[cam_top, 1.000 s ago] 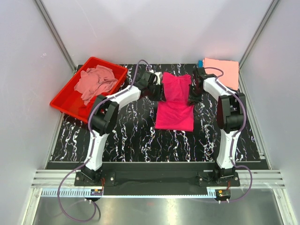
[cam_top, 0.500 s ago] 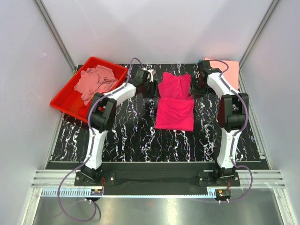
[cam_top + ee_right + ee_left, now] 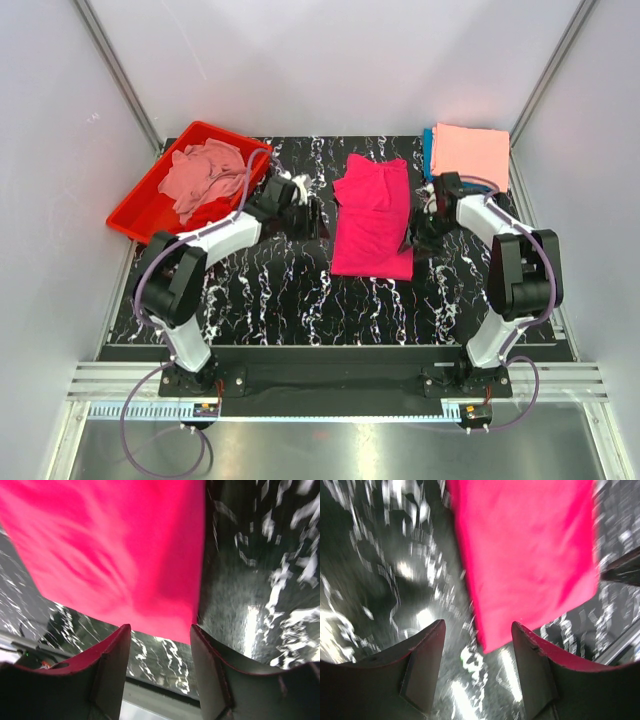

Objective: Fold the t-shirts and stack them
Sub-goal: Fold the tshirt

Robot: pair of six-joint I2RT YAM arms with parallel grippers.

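A hot pink t-shirt (image 3: 372, 212) lies folded into a long strip in the middle of the black marbled table (image 3: 270, 290). My left gripper (image 3: 312, 212) hovers just off its left edge, open and empty. In the left wrist view the shirt (image 3: 530, 555) lies ahead of the left gripper (image 3: 477, 647), its near corner just beyond the tips. My right gripper (image 3: 413, 235) sits at the shirt's right edge, open with nothing held. The right wrist view shows the shirt's (image 3: 115, 550) near edge above the right gripper (image 3: 160, 635). A folded salmon t-shirt (image 3: 470, 155) rests on a teal one (image 3: 427, 148) at the back right.
A red plastic tray (image 3: 135, 215) at the back left holds crumpled dusty pink t-shirts (image 3: 205, 175). White walls enclose the table on three sides. A metal rail (image 3: 330, 400) runs along the near edge behind the arm bases.
Both grippers opened and let go of the pink shirt's far half, then drew back toward the near side along its edges. The shirt now lies flat as one strip.
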